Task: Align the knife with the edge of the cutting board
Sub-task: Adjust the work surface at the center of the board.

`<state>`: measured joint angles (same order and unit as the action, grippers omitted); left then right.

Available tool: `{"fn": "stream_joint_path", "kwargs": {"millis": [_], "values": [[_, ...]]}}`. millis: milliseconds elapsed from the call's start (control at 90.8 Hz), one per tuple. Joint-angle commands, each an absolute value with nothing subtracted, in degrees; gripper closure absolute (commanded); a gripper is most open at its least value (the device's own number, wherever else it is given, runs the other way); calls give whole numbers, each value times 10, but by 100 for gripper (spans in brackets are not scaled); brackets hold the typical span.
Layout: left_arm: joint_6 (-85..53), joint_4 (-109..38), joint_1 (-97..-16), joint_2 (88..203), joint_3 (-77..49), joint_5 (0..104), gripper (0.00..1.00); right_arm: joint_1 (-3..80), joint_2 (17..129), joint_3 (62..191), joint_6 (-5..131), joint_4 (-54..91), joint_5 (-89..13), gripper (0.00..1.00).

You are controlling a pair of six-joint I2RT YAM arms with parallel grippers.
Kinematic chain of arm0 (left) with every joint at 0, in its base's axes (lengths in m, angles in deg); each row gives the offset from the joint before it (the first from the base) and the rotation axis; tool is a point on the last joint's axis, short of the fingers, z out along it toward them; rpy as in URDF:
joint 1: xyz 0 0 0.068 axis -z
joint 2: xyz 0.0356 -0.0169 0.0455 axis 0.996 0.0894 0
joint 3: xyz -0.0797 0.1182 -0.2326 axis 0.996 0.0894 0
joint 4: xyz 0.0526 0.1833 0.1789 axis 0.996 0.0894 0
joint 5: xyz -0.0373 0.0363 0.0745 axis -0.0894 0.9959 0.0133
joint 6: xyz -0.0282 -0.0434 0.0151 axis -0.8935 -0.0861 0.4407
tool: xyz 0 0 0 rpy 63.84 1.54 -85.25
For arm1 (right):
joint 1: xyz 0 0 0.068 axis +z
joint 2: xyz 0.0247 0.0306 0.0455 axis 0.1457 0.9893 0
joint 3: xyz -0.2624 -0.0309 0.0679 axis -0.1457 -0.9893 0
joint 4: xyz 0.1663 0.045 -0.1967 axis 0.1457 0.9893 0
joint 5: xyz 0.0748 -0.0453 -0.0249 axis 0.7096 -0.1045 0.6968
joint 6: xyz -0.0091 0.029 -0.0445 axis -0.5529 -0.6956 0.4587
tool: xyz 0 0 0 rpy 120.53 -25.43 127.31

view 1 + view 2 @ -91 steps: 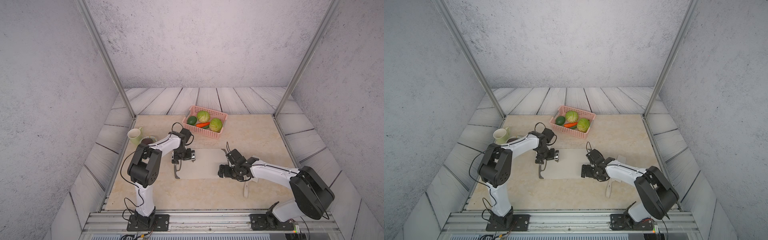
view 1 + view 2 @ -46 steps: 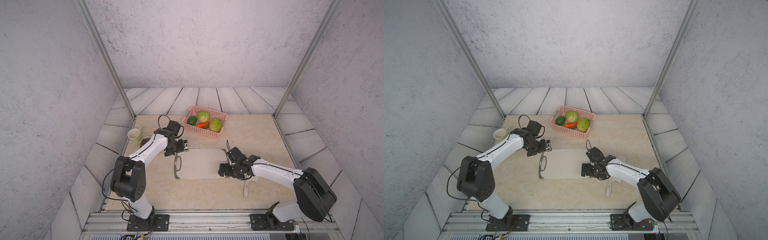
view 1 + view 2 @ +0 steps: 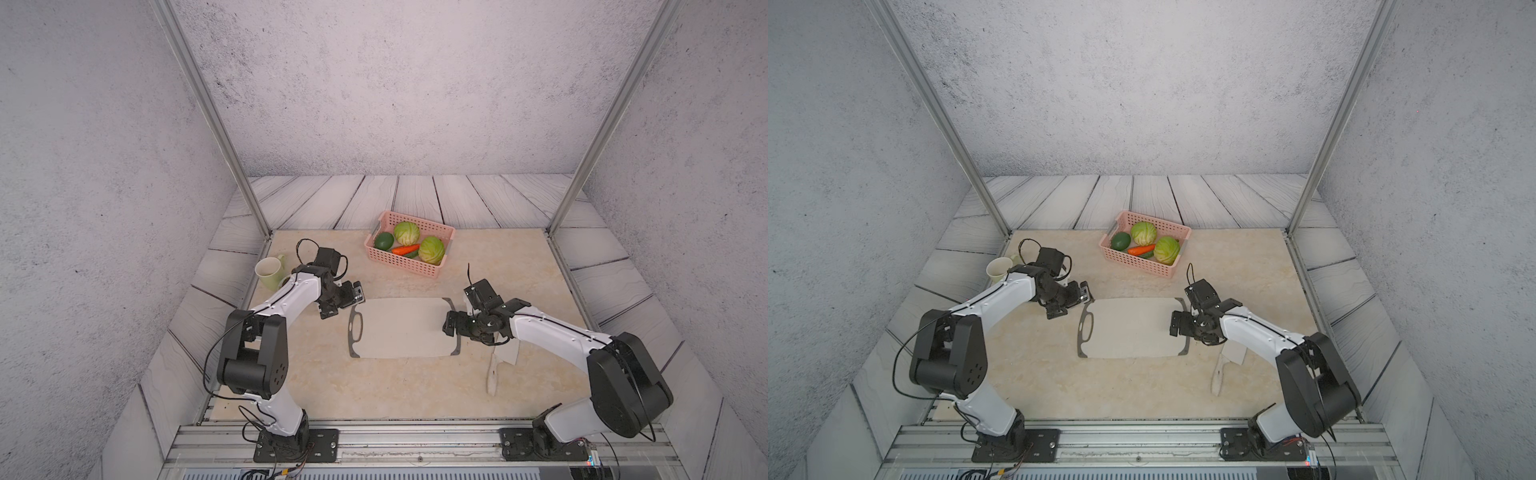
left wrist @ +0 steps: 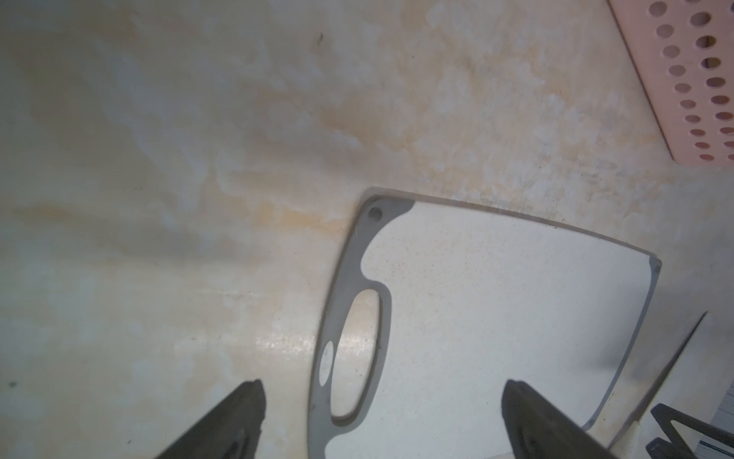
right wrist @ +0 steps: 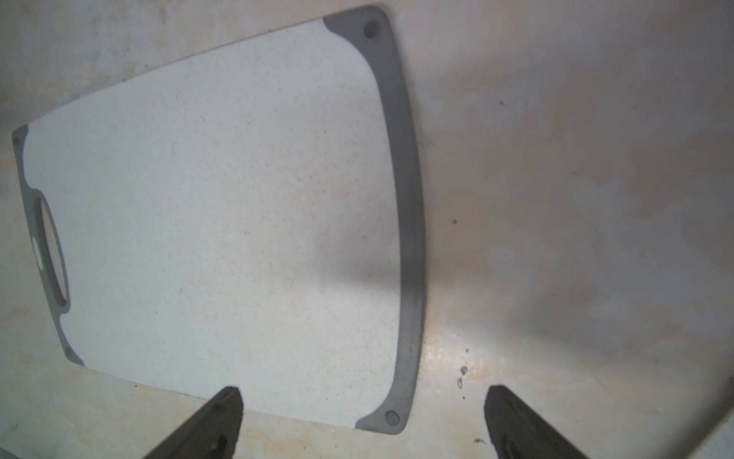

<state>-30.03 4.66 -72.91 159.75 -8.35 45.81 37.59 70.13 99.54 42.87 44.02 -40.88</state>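
Note:
The cutting board (image 3: pixel 403 328) (image 3: pixel 1133 328) lies flat mid-table in both top views, its oval handle cutout to the left. The knife (image 3: pixel 493 374) (image 3: pixel 1218 376) lies on the table off the board's right near corner, cream handle towards the front, its blade partly under my right arm. My left gripper (image 3: pixel 343 301) (image 3: pixel 1070 301) hovers open by the board's far left corner; its wrist view shows the cutout between the spread fingers (image 4: pixel 383 387). My right gripper (image 3: pixel 455 328) (image 3: pixel 1179 328) hangs open over the board's right edge (image 5: pixel 363 391), holding nothing.
A pink basket (image 3: pixel 409 266) (image 3: pixel 1144 264) (image 4: pixel 695 79) with two cabbages, a carrot and an avocado stands behind the board. A pale green mug (image 3: pixel 269 272) (image 3: pixel 998 270) sits at the table's left edge behind my left arm.
My left arm has swung out leftwards, and its gripper has drawn back from over the board's handle end to the far left corner. The right arm has risen a little and shifted towards the back.

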Motion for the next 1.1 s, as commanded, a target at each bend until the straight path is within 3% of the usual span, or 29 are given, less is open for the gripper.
{"fn": "stream_joint_path", "kwargs": {"millis": [0,1090], "values": [[-296,39,-734,1619,-76,425,2,368,716,1005,437,431,-379,1],[-324,53,-683,1685,-75,405,2,365,755,956,378,363,-341,1]]}}
